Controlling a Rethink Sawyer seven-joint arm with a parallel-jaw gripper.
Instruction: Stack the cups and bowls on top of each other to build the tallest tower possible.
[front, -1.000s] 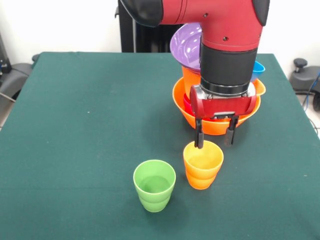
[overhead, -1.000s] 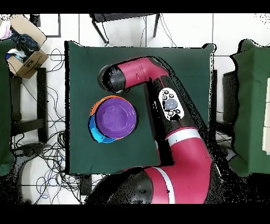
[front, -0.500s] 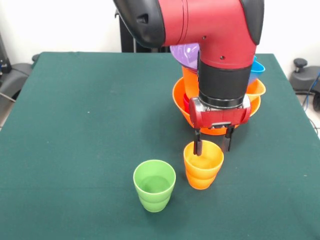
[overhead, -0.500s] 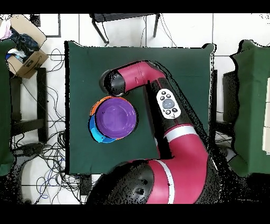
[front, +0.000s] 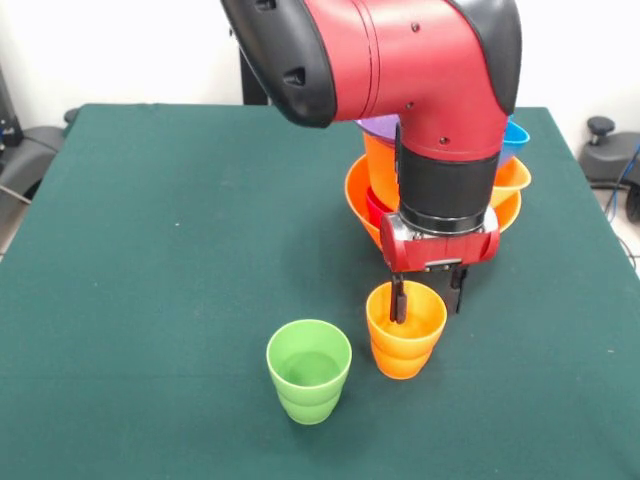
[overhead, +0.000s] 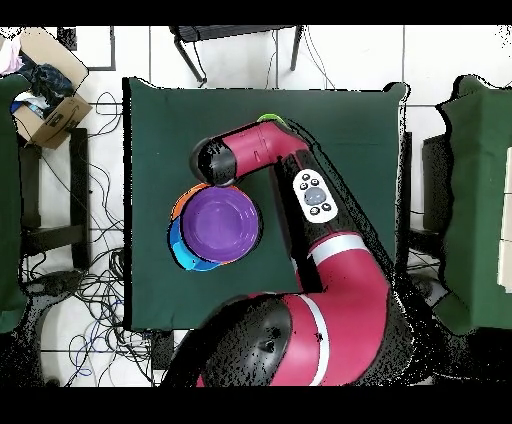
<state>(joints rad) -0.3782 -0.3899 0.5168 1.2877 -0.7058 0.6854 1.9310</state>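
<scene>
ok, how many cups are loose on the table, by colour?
Green cup: 1
Orange cup: 1
Total: 2 loose cups, both upright.
No blue cup shows. The arm hides much of the tower, so a cup could sit in there unseen.

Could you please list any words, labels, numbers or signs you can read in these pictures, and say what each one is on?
None can be read: the orange cup, green cup, tower and table are plain.
The arm's button panel bears marks too small to read.
The cardboard box on the floor shows no legible print.
</scene>
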